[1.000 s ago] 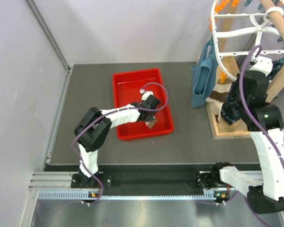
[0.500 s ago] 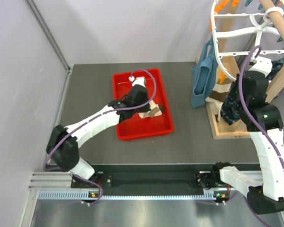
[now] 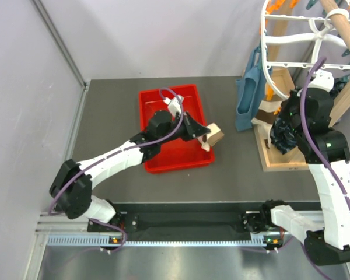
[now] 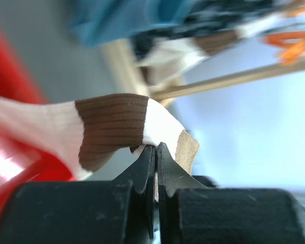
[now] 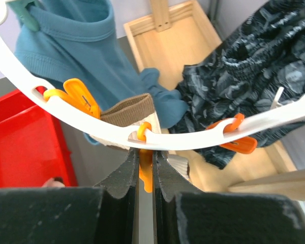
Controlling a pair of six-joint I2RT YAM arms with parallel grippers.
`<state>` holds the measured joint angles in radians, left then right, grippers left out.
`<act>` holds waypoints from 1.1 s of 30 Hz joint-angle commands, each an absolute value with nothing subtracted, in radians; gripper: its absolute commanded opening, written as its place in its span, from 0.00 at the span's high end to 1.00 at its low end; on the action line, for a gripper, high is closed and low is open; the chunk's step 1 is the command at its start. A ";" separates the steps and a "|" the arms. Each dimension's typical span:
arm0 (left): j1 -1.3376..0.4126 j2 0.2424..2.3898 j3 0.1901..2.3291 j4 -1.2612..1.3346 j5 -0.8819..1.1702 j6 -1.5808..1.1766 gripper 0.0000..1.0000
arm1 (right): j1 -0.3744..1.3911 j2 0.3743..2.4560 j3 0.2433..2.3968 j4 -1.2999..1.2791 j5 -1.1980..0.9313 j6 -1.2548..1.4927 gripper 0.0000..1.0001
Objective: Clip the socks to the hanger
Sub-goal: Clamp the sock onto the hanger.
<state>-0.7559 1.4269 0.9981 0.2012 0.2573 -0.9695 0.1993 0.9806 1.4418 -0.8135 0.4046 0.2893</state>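
Note:
My left gripper (image 3: 203, 135) is shut on a cream sock with a brown patch (image 3: 213, 136), held above the right rim of the red tray. In the left wrist view the sock (image 4: 112, 129) drapes over the closed fingertips (image 4: 156, 150). My right gripper (image 5: 145, 161) is shut on an orange peg (image 5: 146, 170) hanging from the white round hanger's rim (image 5: 193, 138). The hanger (image 3: 274, 76) stands at the top right. Another sock (image 5: 129, 113) with a beige cuff hangs right behind that rim; it also shows in the top view (image 3: 267, 111).
A red tray (image 3: 157, 99) lies mid-table. A teal cloth (image 3: 248, 99) and dark patterned fabric (image 3: 283, 131) hang from the hanger. A wooden box base (image 3: 274, 160) and slanted wooden pole (image 3: 344, 29) stand at the right. More orange pegs (image 5: 76, 96) ring the rim.
My left arm has lifted the sock out of the red tray and carried it right, towards the hanger. The right arm has stayed at the hanger's rim.

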 commanded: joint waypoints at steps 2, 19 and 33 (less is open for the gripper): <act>-0.814 1.505 1.043 0.586 0.367 -1.129 1.00 | 0.195 0.977 1.454 -0.900 0.252 0.325 1.00; -0.950 1.828 1.250 0.871 0.102 -1.511 1.00 | 0.193 0.960 1.447 -0.887 0.163 0.328 1.00; -0.965 1.901 1.295 0.896 0.022 -1.677 1.00 | 0.193 0.942 1.437 -0.879 0.127 0.331 1.00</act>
<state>-0.9546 1.8919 1.2495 0.8150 0.0570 -1.6268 0.1921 0.9493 1.4422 -0.7750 0.2340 0.3172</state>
